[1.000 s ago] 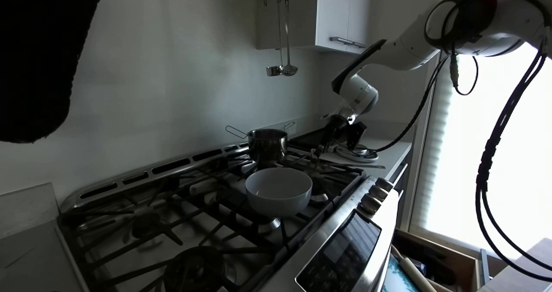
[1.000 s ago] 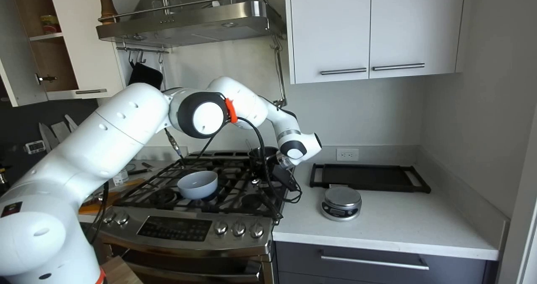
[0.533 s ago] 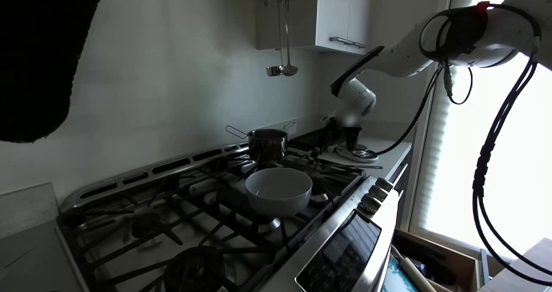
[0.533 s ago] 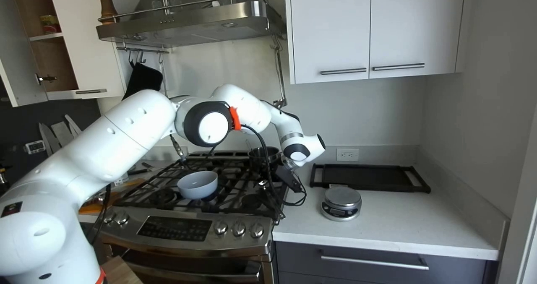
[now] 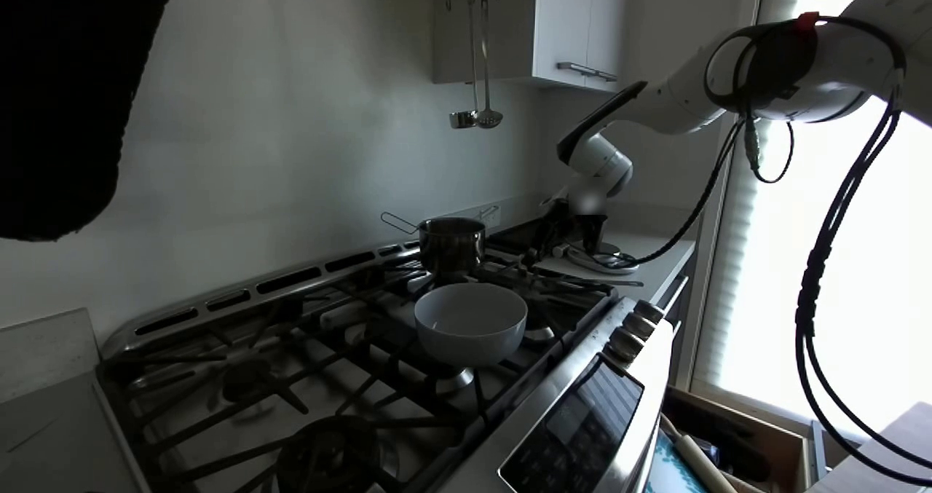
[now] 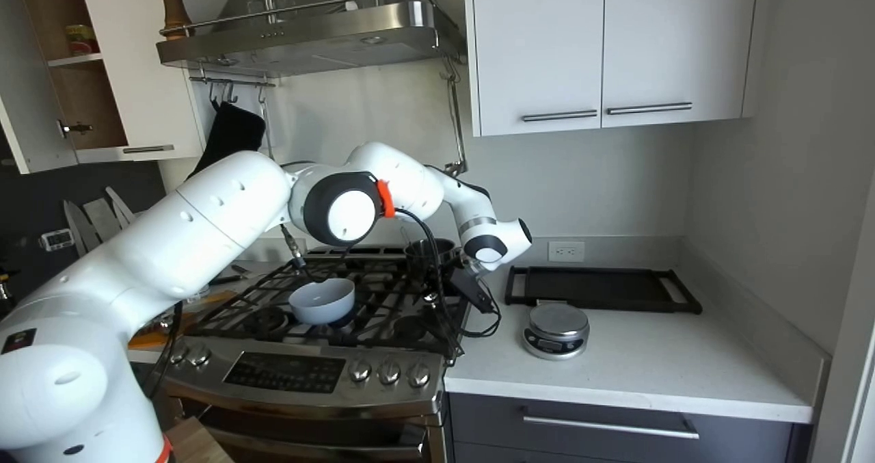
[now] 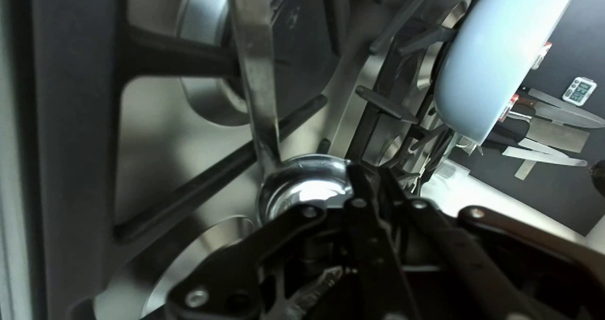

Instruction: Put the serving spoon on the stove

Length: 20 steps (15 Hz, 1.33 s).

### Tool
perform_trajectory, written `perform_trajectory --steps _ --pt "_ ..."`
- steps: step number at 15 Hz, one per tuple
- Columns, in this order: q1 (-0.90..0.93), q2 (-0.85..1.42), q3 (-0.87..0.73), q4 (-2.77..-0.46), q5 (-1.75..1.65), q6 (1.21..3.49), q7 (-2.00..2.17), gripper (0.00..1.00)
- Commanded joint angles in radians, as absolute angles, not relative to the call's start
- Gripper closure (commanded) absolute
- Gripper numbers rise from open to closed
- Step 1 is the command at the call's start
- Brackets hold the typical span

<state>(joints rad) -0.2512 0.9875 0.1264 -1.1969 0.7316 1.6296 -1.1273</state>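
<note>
Gripper (image 7: 370, 168) was clenched on the serving spoon (image 7: 263, 107), at the scoop's rim. Spoon was over the stove (image 6: 372, 398), handle toward the front edge; couldn't tell if touching.

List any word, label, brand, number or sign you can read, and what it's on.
Nothing reads for certain.
Timer: digits show, too blurred to quote.
Stove's control panel: markings too small.
Kitchen scale: display too small.
Shelved container: label too small.
Arm sticker: blurred.
</note>
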Motion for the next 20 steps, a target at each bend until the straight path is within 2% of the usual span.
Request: perform_trajectory --steps 1,3,4,5,7,8,9,11,14,15,20 --pt "-0.256 1.016 0.135 -1.156 0.735 1.621 -1.099 0.70" --pt "-0.256 1.015 0.138 -1.151 0.735 1.618 -1.098 0.60" --pt "-0.256 1.013 0.139 -1.151 0.734 1.618 -1.098 0.60" --pt "-0.256 1.011 0.140 -1.150 0.734 1.617 -1.098 0.52" --pt "-0.254 1.003 0.140 -1.152 0.730 1.614 -1.092 0.44" --pt "-0.255 1.000 0.141 -1.152 0.730 1.608 -1.086 0.34" --pt "-0.256 0.996 0.141 -1.153 0.729 1.596 -1.077 0.19" --pt "-0.256 0.989 0.143 -1.151 0.727 1.579 -1.066 0.07" --pt "-0.254 0.984 0.145 -1.144 0.727 1.565 -1.061 0.02" --pt "-0.254 0.983 0.146 -1.142 0.729 1.560 -1.061 0.06" --pt "-0.253 0.978 0.160 -1.143 0.736 1.563 -1.080 0.04"
